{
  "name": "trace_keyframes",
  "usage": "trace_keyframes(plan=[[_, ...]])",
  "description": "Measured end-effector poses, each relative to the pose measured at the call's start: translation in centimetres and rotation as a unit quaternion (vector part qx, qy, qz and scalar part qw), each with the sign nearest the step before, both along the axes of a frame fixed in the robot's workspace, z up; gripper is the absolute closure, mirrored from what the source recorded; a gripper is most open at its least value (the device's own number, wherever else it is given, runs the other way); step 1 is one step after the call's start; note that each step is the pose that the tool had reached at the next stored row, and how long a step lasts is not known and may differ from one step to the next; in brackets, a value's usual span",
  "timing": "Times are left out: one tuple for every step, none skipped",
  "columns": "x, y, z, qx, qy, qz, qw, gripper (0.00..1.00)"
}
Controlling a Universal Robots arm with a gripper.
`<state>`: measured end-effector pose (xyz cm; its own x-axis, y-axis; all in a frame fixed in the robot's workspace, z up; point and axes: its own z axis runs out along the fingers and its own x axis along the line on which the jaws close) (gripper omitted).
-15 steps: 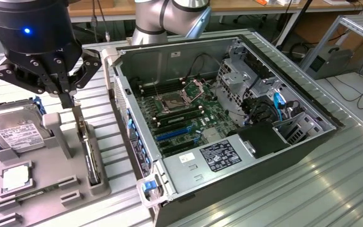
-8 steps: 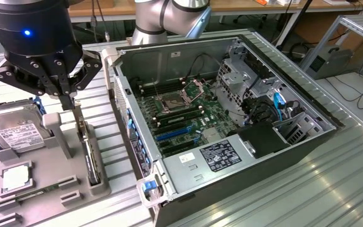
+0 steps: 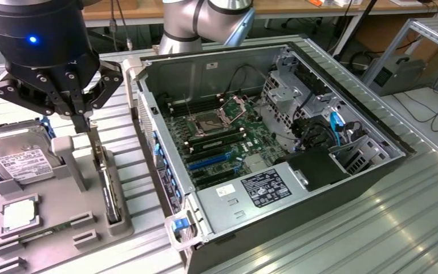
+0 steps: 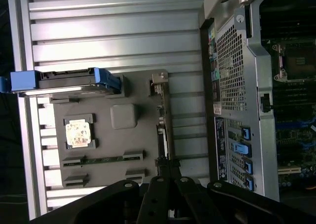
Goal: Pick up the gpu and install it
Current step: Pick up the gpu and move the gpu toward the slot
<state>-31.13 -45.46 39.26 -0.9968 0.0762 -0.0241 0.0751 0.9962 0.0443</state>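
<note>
Fingers (image 4: 162,172) pinched shut above the gpu (image 4: 162,130) — thin dark card, edge-up, silver bracket (image 4: 159,79) at one end.

In the exterior view I see the open computer case (image 3: 203,68) on the slatted metal table (image 3: 386,228), its motherboard (image 3: 219,142) bare inside. At the case's nine o'clock lies a grey parts tray (image 3: 63,153). It holds a hard drive (image 3: 17,154) at eleven o'clock, a processor chip (image 3: 19,212) at eight and a memory stick (image 3: 48,233) at six.
</note>
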Motion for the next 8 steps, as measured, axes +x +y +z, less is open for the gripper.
trace_keyframes(plan=[[0.00, 0.00, 0.00, 0.0000, 0.0000, 0.000, 1.0000, 0.89], [0.00, 0.00, 0.00, 0.0000, 0.0000, 0.000, 1.0000, 0.89], [0.00, 0.00, 0.00, 0.0000, 0.0000, 0.000, 1.0000, 0.89], [0.00, 0.00, 0.00, 0.0000, 0.0000, 0.000, 1.0000, 0.89], [0.00, 0.00, 0.00, 0.0000, 0.0000, 0.000, 1.0000, 0.83], [0.00, 0.00, 0.00, 0.0000, 0.0000, 0.000, 1.0000, 0.83], [0.00, 0.00, 0.00, 0.0000, 0.0000, 0.000, 1.0000, 0.76], [0.00, 0.00, 0.00, 0.0000, 0.0000, 0.000, 1.0000, 0.71]])
